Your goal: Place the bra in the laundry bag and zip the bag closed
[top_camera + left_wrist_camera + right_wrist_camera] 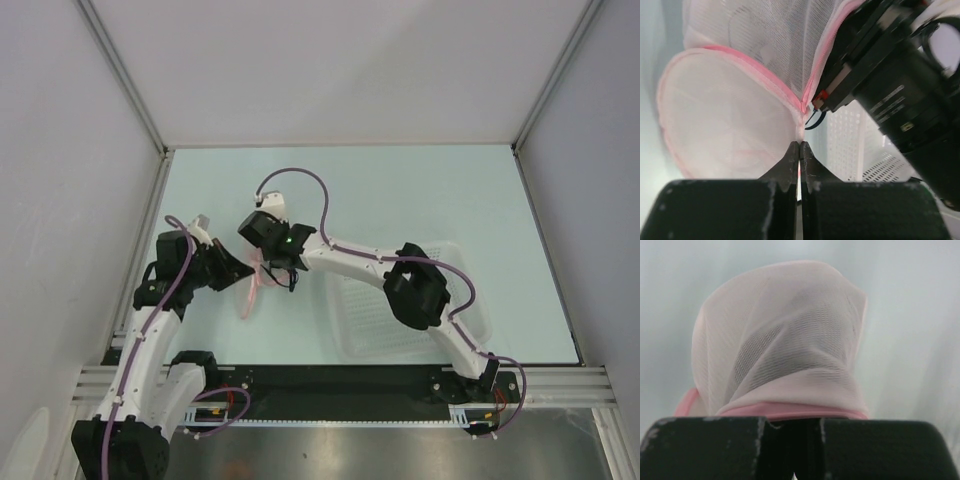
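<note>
- Left arm: it rises from its base at 7 o'clock of the top view with the elbow folded and the wrist aimed toward 3 o'clock. The left fingers (pixel 798 156) are pressed together and pinch the bag (pixel 248 292) at the seam where its two pink-rimmed halves meet.
- Bag: it sits just left of the desk's (pixel 400 190) centre, between both sets of fingers. Its long axis runs roughly 12 to 6 in the top view. The halves gape like a clamshell, so the zip looks undone.
- Bra: no dark fabric shows plainly. A thin dark loop by the seam may be a strap, but I cannot tell.
- Right arm: it stretches from 5 o'clock over the basket (pixel 462 322) toward 10 o'clock. The right fingers (pixel 790 432) are closed on the pink rim, with mesh bulging toward 12 o'clock in the wrist view.
- Next move: both arms are on the bag. Zipping likely depends on the left pinch anchoring the seam.
</note>
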Motion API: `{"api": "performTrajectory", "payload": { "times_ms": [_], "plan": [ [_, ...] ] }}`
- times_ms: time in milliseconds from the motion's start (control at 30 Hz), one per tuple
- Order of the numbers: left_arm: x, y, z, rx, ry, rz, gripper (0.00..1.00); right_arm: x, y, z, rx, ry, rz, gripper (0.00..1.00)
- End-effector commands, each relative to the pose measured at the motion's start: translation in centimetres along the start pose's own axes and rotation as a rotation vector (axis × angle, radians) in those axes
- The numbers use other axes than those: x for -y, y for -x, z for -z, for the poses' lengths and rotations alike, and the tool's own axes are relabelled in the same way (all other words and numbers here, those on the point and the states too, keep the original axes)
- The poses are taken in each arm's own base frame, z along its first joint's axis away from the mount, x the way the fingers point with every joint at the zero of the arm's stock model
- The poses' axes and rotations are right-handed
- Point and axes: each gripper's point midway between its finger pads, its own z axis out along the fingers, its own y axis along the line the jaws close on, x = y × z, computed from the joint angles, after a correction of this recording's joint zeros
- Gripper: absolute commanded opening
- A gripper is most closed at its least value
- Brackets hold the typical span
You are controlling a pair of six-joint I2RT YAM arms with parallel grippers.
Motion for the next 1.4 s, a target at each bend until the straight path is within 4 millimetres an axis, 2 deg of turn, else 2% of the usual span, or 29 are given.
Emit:
{"api": "performTrajectory", "payload": {
  "times_ms": [0,100,167,200,267,367,400,467,567,600,633,700,733,800,967,1100,1133,1233,1367],
  "plan": [
    [1.7,-0.8,-0.4,-0.034,-0.112,0.046,0.00,0.6,2.7,0.4,0.000,-0.030,-0.299,0.00],
    [1.9,-1.2,-0.6,-0.055,-0.141,0.064,0.00,1.4,2.8,-0.4,0.029,-0.091,-0.383,0.00],
    [1.8,-1.6,-0.8,-0.075,-0.143,0.077,0.00,2.2,1.6,-1.6,-0.019,-0.128,-0.424,0.00],
    [1.8,-1.7,-0.8,-0.076,-0.144,0.079,0.00,1.7,2.9,-1.4,-0.004,-0.122,-0.485,0.00],
    [1.7,-1.6,-1.0,-0.074,-0.139,0.102,0.00,2.8,1.7,-2.4,-0.017,-0.201,-0.469,0.00],
    [2.0,-0.7,-1.4,-0.048,-0.149,0.123,0.00,2.7,1.5,-2.7,-0.007,-0.202,-0.435,0.10],
    [2.2,-0.4,-1.4,-0.043,-0.149,0.125,0.00,3.1,0.8,-2.9,-0.013,-0.210,-0.407,0.16],
    [2.3,0.5,-1.6,-0.023,-0.138,0.131,0.00,2.8,1.5,-2.7,0.011,-0.181,-0.344,0.21],
    [2.5,2.1,-2.0,0.014,-0.127,0.142,0.00,2.6,1.0,-2.8,-0.015,-0.141,-0.275,0.34],
    [2.2,2.3,-2.4,0.012,-0.117,0.157,0.00,2.5,1.1,-2.5,-0.022,-0.128,-0.264,0.43],
    [2.3,2.6,-2.6,0.017,-0.120,0.160,0.00,2.2,0.8,-2.4,-0.043,-0.106,-0.251,0.48],
    [2.2,3.1,-3.0,0.016,-0.116,0.164,0.00,2.0,1.3,-1.4,-0.047,-0.076,-0.224,0.55],
    [2.2,3.4,-3.2,0.015,-0.111,0.162,0.00,1.8,0.6,-1.4,-0.065,-0.054,-0.213,0.58],
    [2.3,3.7,-3.3,0.019,-0.111,0.161,0.00,1.4,1.5,-0.3,-0.057,-0.012,-0.202,0.64],
    [2.1,4.1,-3.2,0.028,-0.091,0.140,0.00,0.7,2.2,1.7,-0.074,0.077,-0.140,0.80],
    [1.5,3.6,-3.4,0.017,-0.078,0.141,0.00,0.8,2.9,3.4,-0.080,0.134,-0.086,0.86],
    [0.9,4.1,-3.2,0.039,-0.067,0.154,0.00,0.6,3.5,4.1,-0.075,0.156,-0.077,0.89],
    [0.4,4.0,-3.1,0.042,-0.047,0.153,0.00,0.5,4.0,5.5,-0.080,0.203,-0.031,0.95],
    [-0.2,4.1,-2.8,0.057,-0.024,0.151,0.00,0.3,3.7,6.5,-0.119,0.277,0.014,1.00]
  ]
}}
